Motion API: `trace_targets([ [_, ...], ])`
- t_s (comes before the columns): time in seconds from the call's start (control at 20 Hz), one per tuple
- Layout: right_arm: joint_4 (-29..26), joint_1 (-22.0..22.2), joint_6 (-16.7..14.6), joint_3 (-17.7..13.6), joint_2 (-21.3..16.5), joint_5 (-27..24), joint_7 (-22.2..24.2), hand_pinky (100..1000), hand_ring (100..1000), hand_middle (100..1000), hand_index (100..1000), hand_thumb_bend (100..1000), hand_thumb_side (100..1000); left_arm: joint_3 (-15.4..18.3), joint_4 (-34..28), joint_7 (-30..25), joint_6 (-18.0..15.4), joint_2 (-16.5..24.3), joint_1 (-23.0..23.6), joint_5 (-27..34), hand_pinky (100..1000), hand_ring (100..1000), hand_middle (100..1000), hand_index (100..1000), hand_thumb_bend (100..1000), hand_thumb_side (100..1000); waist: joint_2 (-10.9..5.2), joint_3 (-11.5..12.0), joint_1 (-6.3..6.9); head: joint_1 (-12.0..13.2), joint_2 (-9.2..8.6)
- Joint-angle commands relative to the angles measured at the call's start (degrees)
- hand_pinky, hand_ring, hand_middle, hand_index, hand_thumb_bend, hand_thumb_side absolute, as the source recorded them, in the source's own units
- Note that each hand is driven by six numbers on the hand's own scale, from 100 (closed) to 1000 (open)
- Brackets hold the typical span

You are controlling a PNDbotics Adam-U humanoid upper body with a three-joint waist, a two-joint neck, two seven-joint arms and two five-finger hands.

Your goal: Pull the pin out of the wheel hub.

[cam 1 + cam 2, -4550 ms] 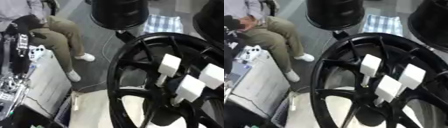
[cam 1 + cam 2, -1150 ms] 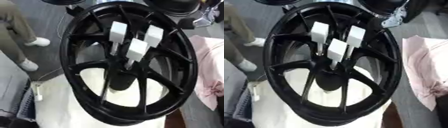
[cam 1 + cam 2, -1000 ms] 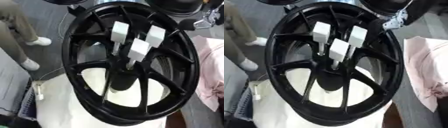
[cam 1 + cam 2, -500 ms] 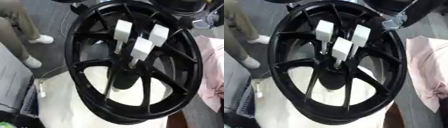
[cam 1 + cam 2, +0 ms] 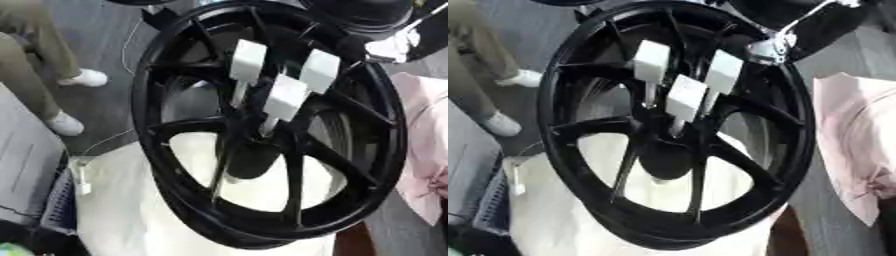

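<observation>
Black wheel hub point(image 5: 262, 125) fills centre of view, tilted, standing on white surface point(image 5: 131, 210); rim top cut off. Three white block-headed pins point(image 5: 686, 97) stick out of its middle, heads up toward camera, stems running down into hub centre, lower ends hidden. Robot arm w/ silver joint point(image 5: 767, 50) at upper right; hand state: can't tell. Pink cloth point(image 5: 855, 145) to the right.

A workshop or lab floor: bare grey flooring point(image 5: 105, 55), loose cables point(image 5: 122, 47), stacked equipment.
</observation>
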Motion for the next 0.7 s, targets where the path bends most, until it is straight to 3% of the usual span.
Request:
trace_targets([
  [0.05, -1.85, -0.40, 0.84, -0.20, -0.68, -0.43, 1.27, 752, 712, 651, 803, 256, 729, 0.79, -0.46, 0.29, 0.00, 1.74, -0.20, -0.29, 527, 720, 656, 775, 100, 696, -1.37, -0.13, 0.35, -0.58, 0.34],
  [0.4, -1.98, 0.74, 1.91, -0.16, 1.39, 0.63, 2.96, 759, 721, 662, 807, 250, 745, 0.79, -0.57, 0.35, 0.10, 1.70, -0.22, -0.29, 526, 720, 657, 774, 100, 696, -1.34, -0.21, 0.22, -6.62, 0.34],
  [0.7, -1.16, 1.42, 2.20, -0.45, 3.31, 1.30, 3.54, 763, 724, 667, 812, 236, 764, 0.74, -0.68, 0.36, 0.10, 1.69, -0.41, -0.26, 526, 721, 657, 774, 100, 695, -1.23, -0.10, 0.27, -8.15, 0.34],
])
